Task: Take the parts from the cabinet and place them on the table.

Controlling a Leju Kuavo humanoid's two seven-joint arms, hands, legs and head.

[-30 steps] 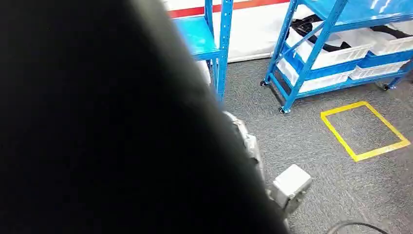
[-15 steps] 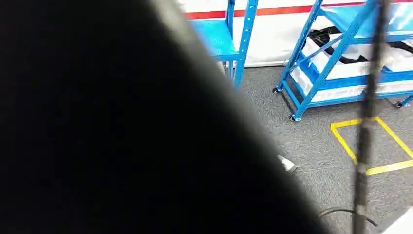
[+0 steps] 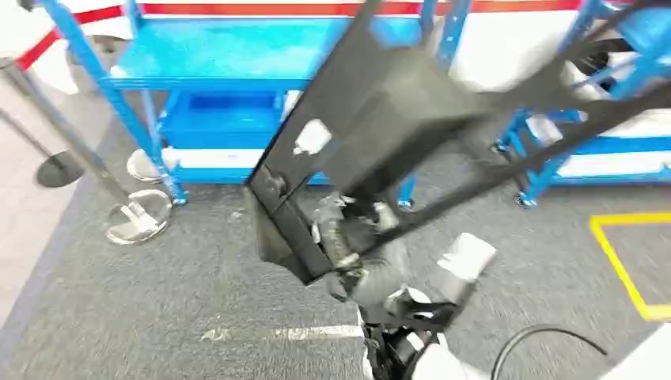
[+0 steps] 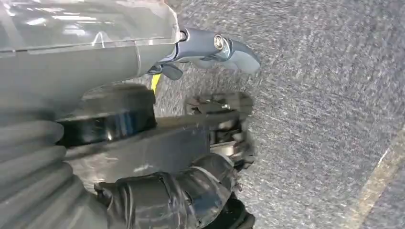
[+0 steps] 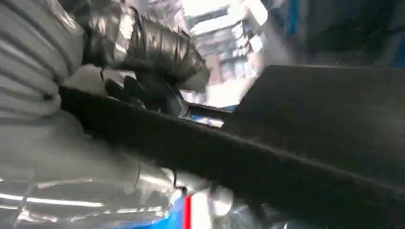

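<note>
A large black frame-like part [image 3: 380, 119] hangs tilted in front of me, blurred by motion. It runs from a lower corner near the middle of the head view up toward the far right. One of my silver arms [image 3: 356, 253] reaches up from below to that lower corner. In the left wrist view my left hand [image 4: 181, 191] is open near a dark flat bar of the part [image 4: 157, 143], above the grey carpet. In the right wrist view my right hand [image 5: 143, 52] grips the black part [image 5: 296, 143] along its edge, with blue shelving behind.
A blue rack [image 3: 214, 79] with a low shelf stands ahead on the left, and another blue rack [image 3: 570, 150] holds white bins on the right. Two chrome stanchion bases [image 3: 138, 218] stand at the left. Yellow floor tape [image 3: 625, 269] lies on the right, a white floor line [image 3: 277, 334] ahead.
The whole view has swung left, so the camera moved. The black part, earlier a dark blur over the left of the picture, now sits farther off and tilted.
</note>
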